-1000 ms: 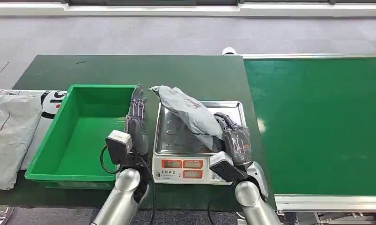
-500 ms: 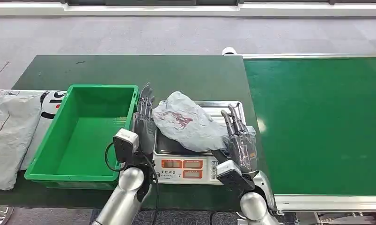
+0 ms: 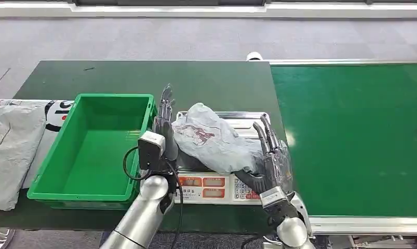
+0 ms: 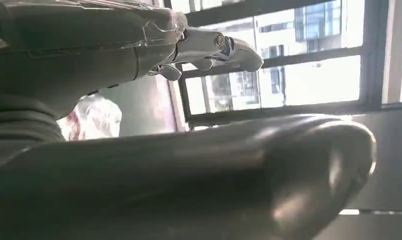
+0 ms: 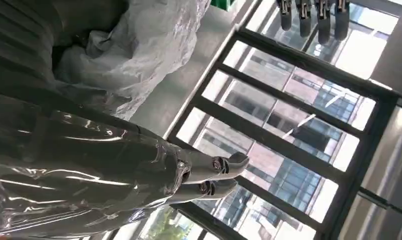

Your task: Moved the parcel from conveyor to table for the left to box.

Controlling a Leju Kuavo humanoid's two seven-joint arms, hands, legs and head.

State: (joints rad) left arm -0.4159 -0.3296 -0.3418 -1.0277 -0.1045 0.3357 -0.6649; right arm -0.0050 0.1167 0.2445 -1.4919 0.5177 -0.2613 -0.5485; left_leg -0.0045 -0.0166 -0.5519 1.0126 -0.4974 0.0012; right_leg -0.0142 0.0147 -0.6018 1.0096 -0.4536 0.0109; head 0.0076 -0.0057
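The right hand (image 3: 271,158) is seen nearest, fingers spread and upright, with the near end of the grey parcel (image 3: 211,137) resting against its palm; whether a thumb is closed under the bag cannot be told. The parcel lies across the steel pan of the scale (image 3: 247,120), between the two hands, a reddish printed mark showing on its upper face, too blurred to be read. The left hand (image 3: 164,127) is held flat and upright, fingers apart, its palm just beside or touching the parcel's far end. The scale's orange displays face the robot; no digits can be read. Beyond the left hand a green bin (image 3: 94,148) sits on the bench (image 3: 206,78), with white bags (image 3: 11,140) past it. Beside the right hand runs the conveyor (image 3: 357,135).
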